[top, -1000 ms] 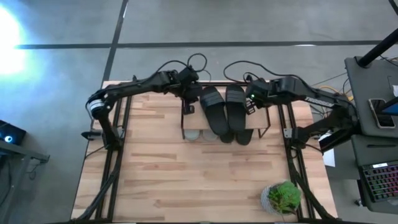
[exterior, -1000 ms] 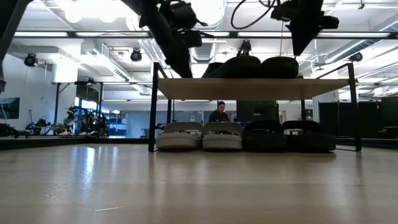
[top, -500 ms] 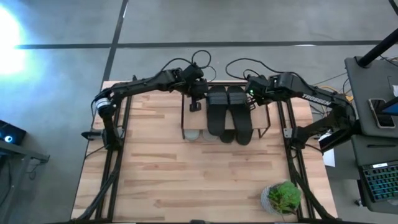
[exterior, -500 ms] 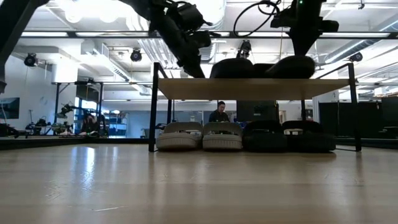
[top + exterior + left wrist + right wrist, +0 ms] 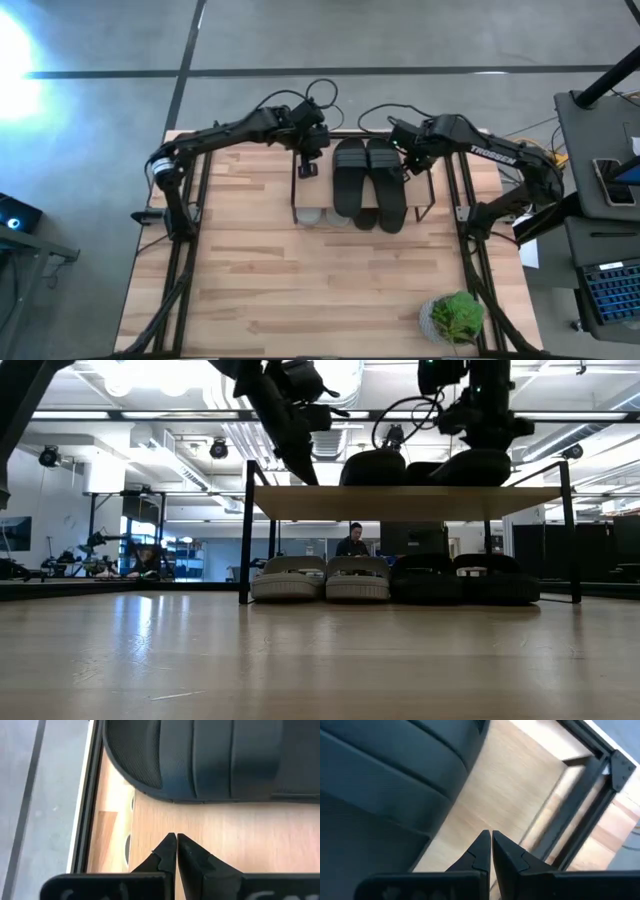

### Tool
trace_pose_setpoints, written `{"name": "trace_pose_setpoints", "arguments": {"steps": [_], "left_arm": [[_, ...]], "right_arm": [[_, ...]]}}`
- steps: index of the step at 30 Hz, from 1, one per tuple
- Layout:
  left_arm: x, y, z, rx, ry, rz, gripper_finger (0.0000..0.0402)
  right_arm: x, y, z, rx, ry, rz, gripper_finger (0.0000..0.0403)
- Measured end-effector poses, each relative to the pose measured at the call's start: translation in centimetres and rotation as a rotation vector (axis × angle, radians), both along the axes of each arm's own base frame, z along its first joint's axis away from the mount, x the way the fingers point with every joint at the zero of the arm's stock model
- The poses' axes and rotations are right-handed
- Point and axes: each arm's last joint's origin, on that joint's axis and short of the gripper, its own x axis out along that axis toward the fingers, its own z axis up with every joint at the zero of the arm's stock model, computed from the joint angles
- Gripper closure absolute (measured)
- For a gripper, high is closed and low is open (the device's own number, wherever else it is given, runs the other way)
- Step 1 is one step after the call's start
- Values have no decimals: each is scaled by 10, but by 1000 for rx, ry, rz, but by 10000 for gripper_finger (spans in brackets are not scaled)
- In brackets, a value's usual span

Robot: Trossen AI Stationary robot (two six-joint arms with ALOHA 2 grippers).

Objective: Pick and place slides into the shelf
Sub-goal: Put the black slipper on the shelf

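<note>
1. I had both arms over the shelf (image 5: 312, 192). The left gripper (image 5: 175, 841) hung with its fingers pinched together on nothing, above the bare wood of the top board, with the rounded end of a black slide (image 5: 210, 760) just ahead of the tips.

2. The right gripper (image 5: 488, 840) was likewise clenched and empty. The other black slide (image 5: 380, 785) lay to one side of its tips, and the shelf's black metal frame (image 5: 590, 800) ran past on the other side.

3. In the overhead view the two black slides (image 5: 370, 182) lay side by side on the top board and appeared to touch. Their near ends overhung its near edge. My judgement was that the pair sat between the grippers because each arm had charge of one.

4. Under the board, the low camera showed two light grey slides (image 5: 322, 578) and two more black ones (image 5: 462, 578) in a row on the tabletop — so all six seemed to be in the shelf.

5. Materials: the slides looked like moulded foam, matte, with a finely pebbled footbed and a wide smooth strap. The board was pale, straight-grained wood — smooth enough that a nudged slide would likely slip along it. The legs were thin black bar.
</note>
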Motion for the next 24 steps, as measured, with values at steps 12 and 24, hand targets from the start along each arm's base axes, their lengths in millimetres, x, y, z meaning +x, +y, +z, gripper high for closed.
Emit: {"name": "trace_pose_setpoints", "arguments": {"steps": [12,24], "left_arm": [[-9,-4,2,-55,24,70,402],[-10,-6,-6,-89,42,102,402]], "right_arm": [[13,-3,-17,16,-99,127,394],[19,-4,-16,36,-175,162,394]]}}
